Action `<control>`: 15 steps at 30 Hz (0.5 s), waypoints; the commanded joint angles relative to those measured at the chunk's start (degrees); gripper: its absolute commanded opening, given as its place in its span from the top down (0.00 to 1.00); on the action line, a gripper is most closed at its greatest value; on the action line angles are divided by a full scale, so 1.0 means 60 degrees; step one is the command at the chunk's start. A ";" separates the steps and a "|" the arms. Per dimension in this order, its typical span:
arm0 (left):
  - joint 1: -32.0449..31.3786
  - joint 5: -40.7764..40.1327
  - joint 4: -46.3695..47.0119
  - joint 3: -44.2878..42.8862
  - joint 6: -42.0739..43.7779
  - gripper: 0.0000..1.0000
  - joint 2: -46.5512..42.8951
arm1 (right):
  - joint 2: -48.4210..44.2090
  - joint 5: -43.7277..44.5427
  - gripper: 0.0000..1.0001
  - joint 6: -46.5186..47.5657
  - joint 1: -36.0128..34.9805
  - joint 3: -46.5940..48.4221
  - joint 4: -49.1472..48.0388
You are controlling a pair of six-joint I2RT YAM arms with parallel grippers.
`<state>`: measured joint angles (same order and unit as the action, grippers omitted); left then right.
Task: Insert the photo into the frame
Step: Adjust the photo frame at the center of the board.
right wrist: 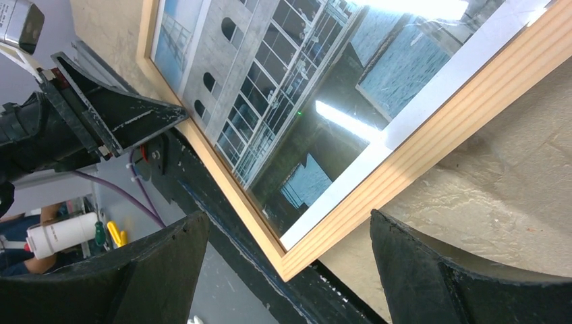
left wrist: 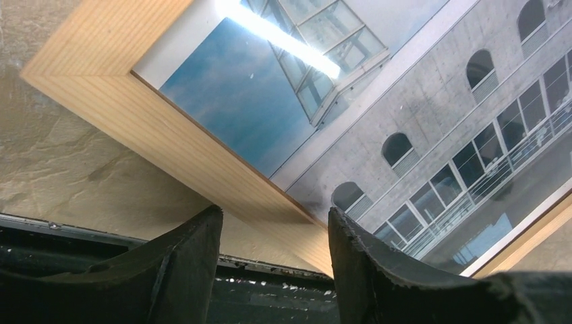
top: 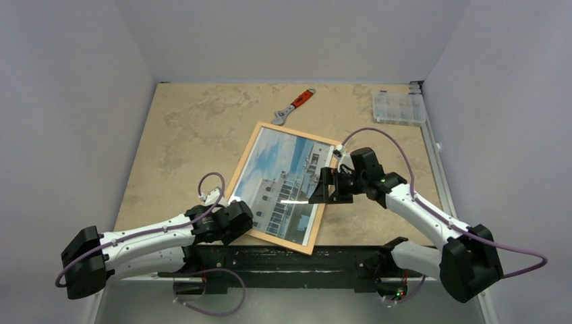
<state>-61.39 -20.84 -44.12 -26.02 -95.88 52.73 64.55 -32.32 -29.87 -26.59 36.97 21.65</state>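
**Item 1. Frame.** Large rectangular frame of thin light natural wood strips (top: 243,162). You had it lying flat at the middle of the tan mottled counter (top: 195,121), skewed so that its long sides ran from about 1 o'clock to 7 o'clock. That skew turned its near corner toward your right side.

**Item 2. Photo.** Large glossy print of a white multi-deck building under blue sky (top: 283,182). It lay face up inside the wood strips, with a narrow white margin showing along the edges. Whether it was fully seated in the frame, you could not tell from these views.

**Item 3. Left claw** (left wrist: 275,226). It sat low at the frame's 7 o'clock corner. The fingers stood partly apart with the wood strip showing through the gap, and neither was clamped on anything. You probably had it there to steady or nudge that corner.

**Item 4. Right claw** (right wrist: 289,226). It hung over the frame's 3 o'clock edge, spread wide and holding nothing. The placement suggests it was ready to press or square the opposite side.

**Item 5. Orange-handled adjustable wrench** (top: 294,106). It lay at 12 o'clock, just beyond the frame and apart from it.

**Item 6. Clear plastic compartment box** (top: 399,108). It sat at 2 o'clock, well away from the work.
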 commanded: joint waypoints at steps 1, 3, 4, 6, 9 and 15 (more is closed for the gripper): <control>0.0390 -0.0131 0.0483 0.0201 0.0277 0.41 0.0254 | 0.0060 -0.0031 0.12 0.0221 0.0069 0.0563 0.0019; 0.0639 0.0080 0.0820 0.0207 0.0613 0.40 0.0468 | 0.0079 -0.0028 0.12 0.0255 0.0094 0.0598 0.0052; 0.0735 0.0140 0.0948 0.0180 0.0749 0.40 0.0610 | 0.0084 -0.0024 0.12 0.0270 0.0106 0.0629 0.0079; 0.0860 0.0274 0.1150 0.0101 0.1026 0.42 0.0887 | 0.0085 -0.0014 0.12 0.0302 0.0135 0.0642 0.0106; 0.1011 0.0405 0.1176 -0.0130 0.1473 0.54 0.1366 | 0.0071 0.0017 0.12 0.0366 0.0211 0.0637 0.0170; 0.1076 0.0393 0.0662 -0.0830 0.2406 0.86 0.1947 | 0.0106 0.0011 0.12 0.0472 0.0427 0.0584 0.0233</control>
<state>-55.09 -17.87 -40.82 -29.65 -88.64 61.43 65.23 -32.29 -28.64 -25.02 38.50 22.90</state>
